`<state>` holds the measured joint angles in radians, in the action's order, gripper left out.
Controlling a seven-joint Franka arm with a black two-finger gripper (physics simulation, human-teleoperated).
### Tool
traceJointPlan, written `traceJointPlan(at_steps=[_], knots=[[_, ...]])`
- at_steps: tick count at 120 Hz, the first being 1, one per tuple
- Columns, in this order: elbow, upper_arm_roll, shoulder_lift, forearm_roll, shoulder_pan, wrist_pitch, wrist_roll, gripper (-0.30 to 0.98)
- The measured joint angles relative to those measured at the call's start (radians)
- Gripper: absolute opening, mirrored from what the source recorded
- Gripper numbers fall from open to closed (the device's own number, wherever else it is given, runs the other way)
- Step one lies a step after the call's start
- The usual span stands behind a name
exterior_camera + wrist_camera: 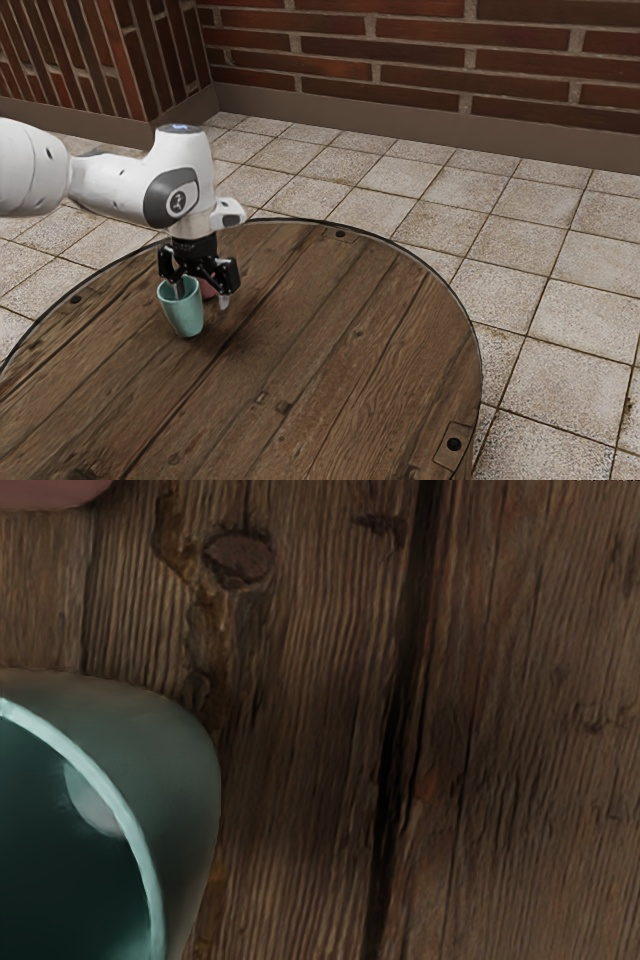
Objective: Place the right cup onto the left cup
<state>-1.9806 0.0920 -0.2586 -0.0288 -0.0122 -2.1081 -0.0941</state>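
Pincer: we had it open wide, low over the cups, its fingers well parted and closed on nothing.
Finger in the mouth: one tip stood within the rim of the green cup, the other outside it, on the exterior view's right; whether either touched the wall, we could not tell.
Why straddled so: we judged that this set us up to pinch one side of the rim, leaving the base free to go down into another cup.
Green cup: it was mouth up; we took it for the right cup, the one to be moved.
Pink cup: it was just beyond the green one, partly hidden by the pincer; we took it for the left cup, and nothing was stacked on it.
Arm: it reached in over the round wooden table, hand pointing down.
Next: we needed to close on the wall, then lift clear of the pink rim.
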Motion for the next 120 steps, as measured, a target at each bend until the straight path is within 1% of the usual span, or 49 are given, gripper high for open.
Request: traceJointPlan(at_steps=[30, 35, 47, 53, 61, 71, 90, 105, 120], knots=[[-0.004, 0.007, -0.01, -0.003, 0.023, -0.043, -0.007, 0.68], [-0.004, 0.008, -0.01, -0.007, 0.023, -0.046, -0.008, 0.6], [-0.003, 0.008, -0.014, -0.012, 0.02, -0.052, -0.01, 0.33], [-0.003, 0.008, -0.016, -0.013, 0.019, -0.054, -0.011, 0.23], [-0.003, 0.008, -0.016, -0.014, 0.018, -0.056, -0.013, 0.12], [-0.004, 0.008, -0.016, -0.015, 0.017, -0.058, -0.015, 0.04], [-0.004, 0.008, -0.016, -0.017, 0.014, -0.06, -0.019, -0.05], [-0.002, 0.009, -0.013, -0.02, 0.016, -0.057, -0.022, -0.08], [0.013, 0.013, 0.028, -0.045, 0.022, -0.033, -0.026, -0.09]])
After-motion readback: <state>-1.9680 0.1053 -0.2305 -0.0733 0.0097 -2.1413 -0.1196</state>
